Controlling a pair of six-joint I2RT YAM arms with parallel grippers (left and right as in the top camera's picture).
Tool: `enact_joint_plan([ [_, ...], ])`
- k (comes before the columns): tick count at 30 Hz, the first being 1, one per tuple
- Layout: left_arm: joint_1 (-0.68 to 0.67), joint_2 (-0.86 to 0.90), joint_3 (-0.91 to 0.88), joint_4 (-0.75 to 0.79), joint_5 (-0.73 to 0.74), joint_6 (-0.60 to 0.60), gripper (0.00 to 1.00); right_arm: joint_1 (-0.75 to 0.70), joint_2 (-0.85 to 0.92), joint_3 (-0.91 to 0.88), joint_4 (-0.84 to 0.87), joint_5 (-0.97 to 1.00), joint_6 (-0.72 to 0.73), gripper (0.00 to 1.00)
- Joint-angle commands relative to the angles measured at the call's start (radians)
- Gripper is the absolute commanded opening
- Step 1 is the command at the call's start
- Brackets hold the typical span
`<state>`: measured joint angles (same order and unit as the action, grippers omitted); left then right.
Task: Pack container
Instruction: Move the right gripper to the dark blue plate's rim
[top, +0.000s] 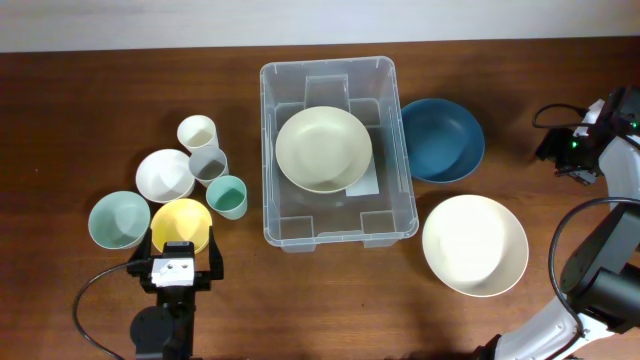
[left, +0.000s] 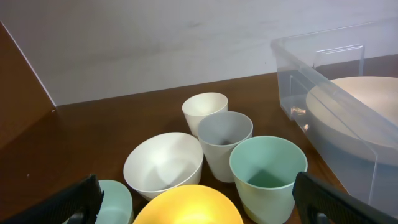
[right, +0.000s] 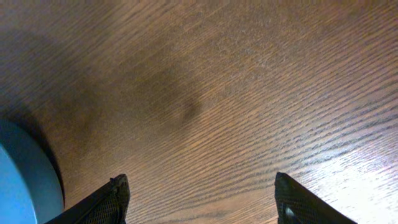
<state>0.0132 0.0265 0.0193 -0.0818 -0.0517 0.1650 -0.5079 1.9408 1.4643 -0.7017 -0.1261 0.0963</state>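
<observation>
Tabletop (top: 60, 120): dark brown wood, pronounced grain, pale glare across one patch in the right wrist view. Wall (left: 155, 37): plain off-white, matte, behind the far edge.

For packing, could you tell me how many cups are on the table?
3, left of the clear rectangular plastic container: cream plastic cup farthest back, grey plastic cup beside it, mint-green plastic cup in front.

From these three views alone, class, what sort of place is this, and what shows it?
Probably a robotics lab bench, not a kitchen: a wooden table by a plain white wall, the left arm and right arm over it, and bowls and cups set out beside the clear container.
</observation>
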Motion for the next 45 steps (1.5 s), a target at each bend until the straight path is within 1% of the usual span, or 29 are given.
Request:
enact_joint_plan([
  [1, -0.004, -0.008, -0.009, 0.002, 0.011, 0.012, 1.00, -0.003, 0.003, -0.008, 0.004, -0.013, -0.014, 0.70],
  [26, -0.004, -0.008, -0.009, 0.002, 0.011, 0.013, 1.00, -0.003, 0.003, -0.008, -0.007, -0.043, -0.016, 0.70],
  [27, -0.004, -0.008, -0.009, 0.002, 0.011, 0.012, 1.00, -0.003, 0.003, -0.008, -0.004, -0.058, -0.029, 0.70],
  [30, -0.004, -0.008, -0.009, 0.002, 0.011, 0.012, 1.00, 0.003, 0.003, -0.008, 0.011, -0.149, -0.142, 0.69],
  [31, -0.004, -0.008, -0.009, 0.002, 0.011, 0.012, 1.00, 0.005, 0.003, -0.008, 0.015, -0.160, -0.153, 0.69],
  [45, -0.004, -0.008, -0.009, 0.002, 0.011, 0.013, 1.00, 0.031, 0.003, -0.008, 0.034, -0.163, -0.159, 0.69],
])
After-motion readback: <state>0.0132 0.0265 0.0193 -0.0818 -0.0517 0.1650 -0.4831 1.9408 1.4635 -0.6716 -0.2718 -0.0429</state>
